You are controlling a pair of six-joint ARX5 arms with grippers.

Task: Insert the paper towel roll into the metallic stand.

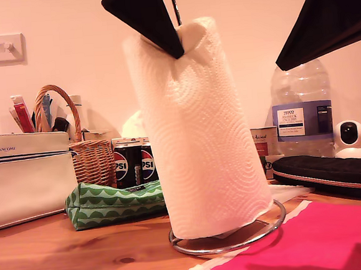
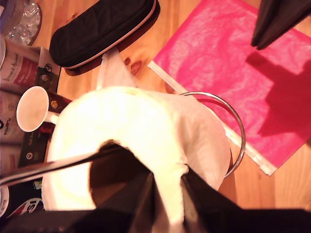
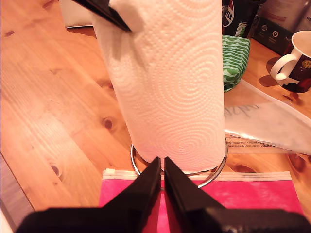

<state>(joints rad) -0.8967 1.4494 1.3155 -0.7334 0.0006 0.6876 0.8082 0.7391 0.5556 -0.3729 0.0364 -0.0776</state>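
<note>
Wooden tabletop [image 1: 65, 256], my first gripper [image 2: 167, 194] pinching the top rim of the paper towel roll [image 1: 199, 133], roll tilted over the metallic stand [image 1: 272, 226], lower end inside the ring base, my second gripper [image 3: 163, 177] pressed together, raised beside it, pink folder [image 1: 314, 243] just beside the base.

Left of the paper towel roll [image 1: 199, 133] in the exterior view, the cream case [image 1: 27, 178] reads "LANCOME" and cans [image 1: 133, 165] show "PSI"; right, the bottle [image 1: 302, 110] label reads "TESCO".
</note>
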